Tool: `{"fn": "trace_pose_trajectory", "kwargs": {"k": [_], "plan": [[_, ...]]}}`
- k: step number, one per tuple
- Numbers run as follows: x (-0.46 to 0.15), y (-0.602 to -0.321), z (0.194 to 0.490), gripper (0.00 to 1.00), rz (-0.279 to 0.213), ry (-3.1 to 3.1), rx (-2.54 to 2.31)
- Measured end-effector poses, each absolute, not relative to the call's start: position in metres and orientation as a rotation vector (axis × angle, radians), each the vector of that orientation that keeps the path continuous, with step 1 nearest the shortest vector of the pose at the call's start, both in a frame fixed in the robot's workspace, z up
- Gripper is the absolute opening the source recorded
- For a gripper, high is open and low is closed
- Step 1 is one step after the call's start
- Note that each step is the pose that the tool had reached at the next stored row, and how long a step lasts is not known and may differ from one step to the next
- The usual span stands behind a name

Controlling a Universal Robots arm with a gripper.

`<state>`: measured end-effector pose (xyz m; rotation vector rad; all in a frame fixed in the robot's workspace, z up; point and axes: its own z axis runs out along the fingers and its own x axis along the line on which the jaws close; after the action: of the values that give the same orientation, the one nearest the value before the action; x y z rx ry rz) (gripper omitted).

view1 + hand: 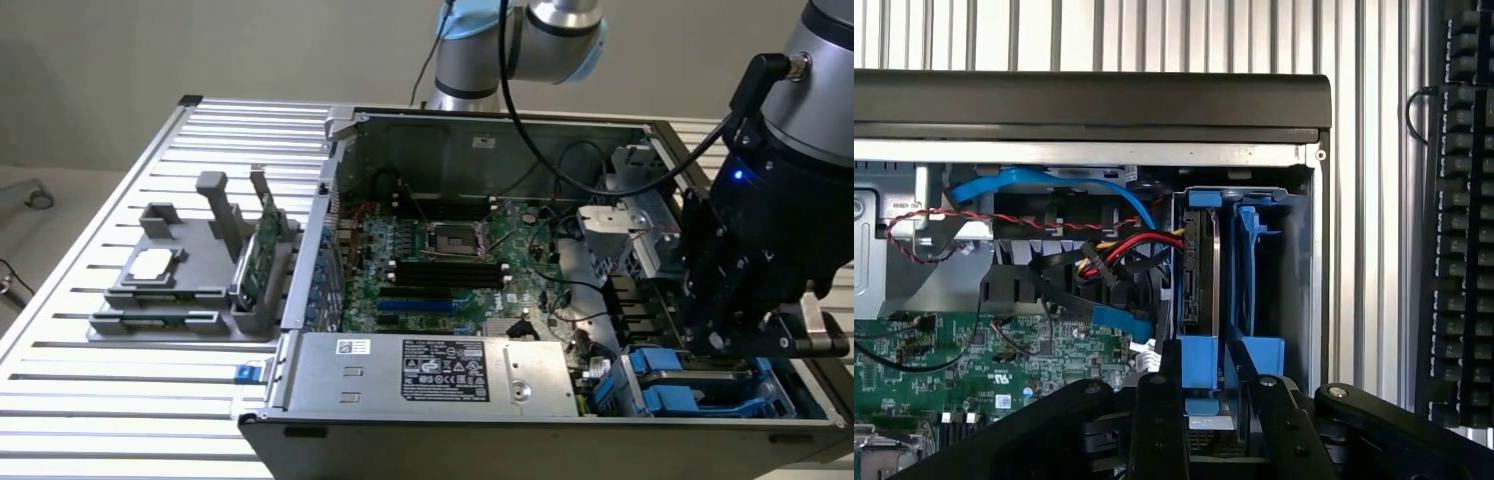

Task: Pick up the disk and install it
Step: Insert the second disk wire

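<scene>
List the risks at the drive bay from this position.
1. The disk sits edge-on in the bay close beside an empty blue carrier; the gripper might catch that carrier.
2. Red, yellow and black cables bunch right next to the bay and could snag.

My slatted metal table (pixel 80 300) carries the open computer case (pixel 534 420) and a grey parts holder (pixel 187 290).

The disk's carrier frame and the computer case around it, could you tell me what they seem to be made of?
The disk's carrier frame looks like moulded plastic: uniform bright blue, matte, with rounded tabs. The disk itself shows edge-on as a dark slab, so its material is unclear. The computer case appears to be sheet metal, dull grey with thin folded edges and punched holes.
</scene>
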<state>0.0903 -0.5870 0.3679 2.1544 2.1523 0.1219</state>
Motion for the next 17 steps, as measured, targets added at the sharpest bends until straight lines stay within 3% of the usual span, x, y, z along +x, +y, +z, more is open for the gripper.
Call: {"fn": "trace_pose_trajectory", "kwargs": {"k": [17], "plan": [[0.088, -0.569, 0.368, 0.31, 0.123, 2.152, 2.154]]}}
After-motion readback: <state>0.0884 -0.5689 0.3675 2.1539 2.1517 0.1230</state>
